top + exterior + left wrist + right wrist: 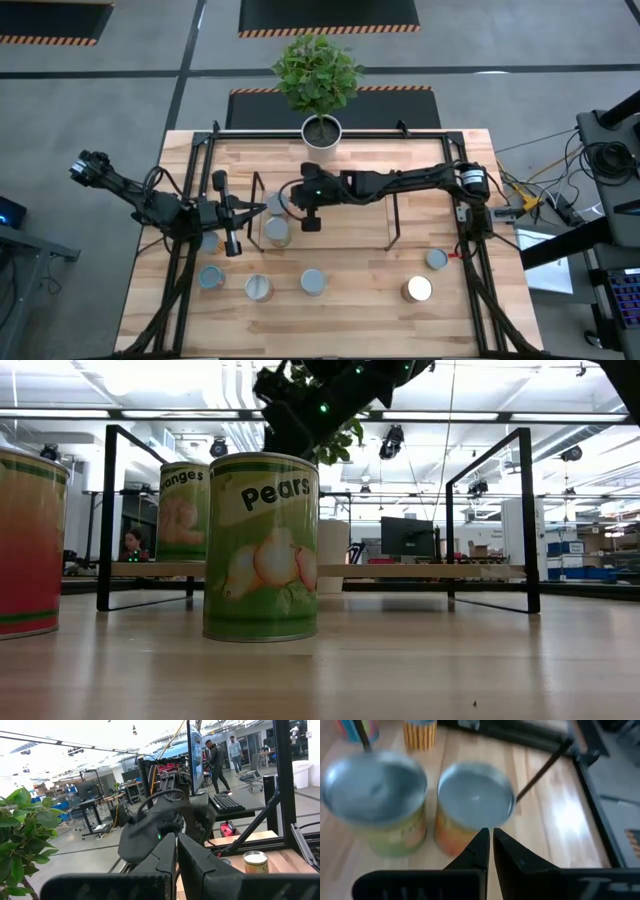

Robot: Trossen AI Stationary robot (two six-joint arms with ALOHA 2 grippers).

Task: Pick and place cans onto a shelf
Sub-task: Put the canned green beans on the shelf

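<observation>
The shelf stands mid-table, its black wire end frames on the wood. Two cans stand upright within its left end. The right wrist view shows them from above as a green-sided can and an orange-sided can. My right gripper hangs above and just right of them, slanting down toward the table's left, fingers shut and empty. My left gripper is level at the shelf's left end, pointing toward the table's right, shut and empty.
Several more cans stand on the table in front of the shelf, among them a Pears can, two at the left and two at the right. A white plant pot stands at the far edge. A black frame borders the table.
</observation>
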